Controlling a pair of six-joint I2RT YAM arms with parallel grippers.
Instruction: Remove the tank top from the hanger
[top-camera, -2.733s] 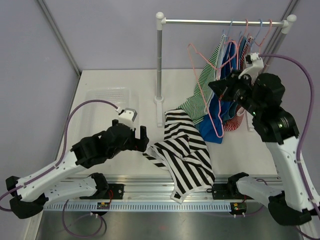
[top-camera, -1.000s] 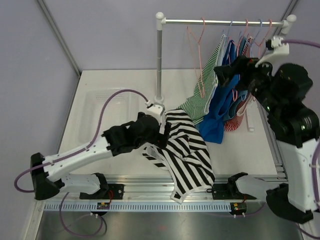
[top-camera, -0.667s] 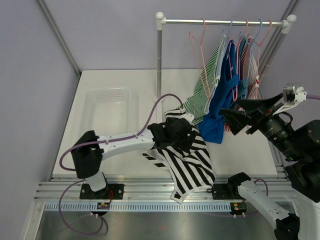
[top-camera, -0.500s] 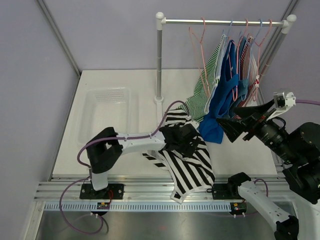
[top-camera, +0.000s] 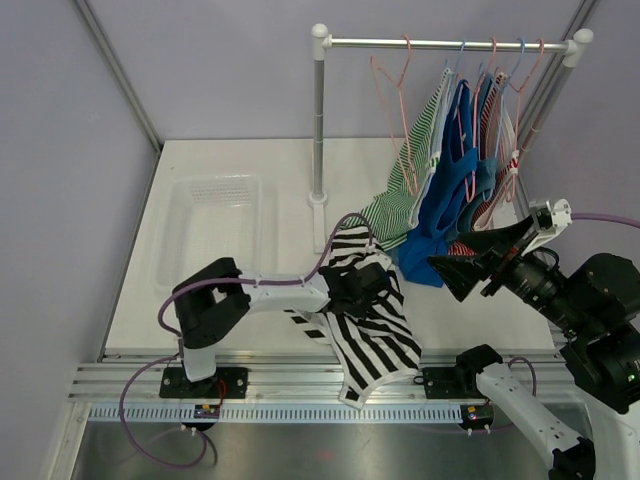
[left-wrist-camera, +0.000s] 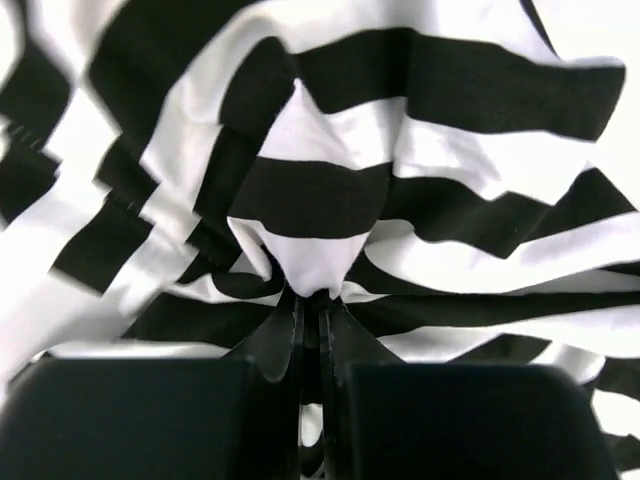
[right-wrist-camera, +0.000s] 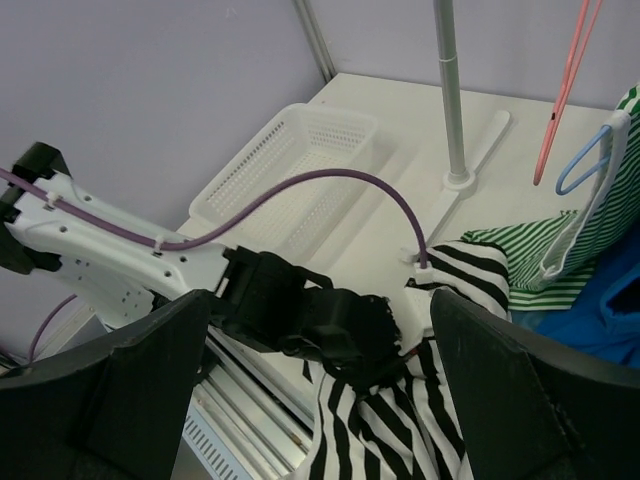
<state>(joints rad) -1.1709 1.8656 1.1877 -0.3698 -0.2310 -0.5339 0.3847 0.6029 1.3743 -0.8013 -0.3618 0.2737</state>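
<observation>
Pale lavender walls (top-camera: 200, 70) close in a white table (top-camera: 240, 160), with grey metal struts (top-camera: 118, 75) slanting across them; the light is soft and even. A metal garment rack (top-camera: 440, 44) stands at the table's far right; a pale mesh basket (top-camera: 215, 181) sits on its left; a ribbed aluminium track (top-camera: 300, 385) lines the near edge.

One black-and-white striped tank top (top-camera: 378, 325), one white basket (top-camera: 214, 186), one clothes rack (top-camera: 319, 120), five wire hangers (top-camera: 392, 110) on its rail, three pink, two blue, at least three hanging garments (top-camera: 442, 195), exact count unclear, two robot arms (top-camera: 270, 292), one bench (top-camera: 250, 155).
</observation>
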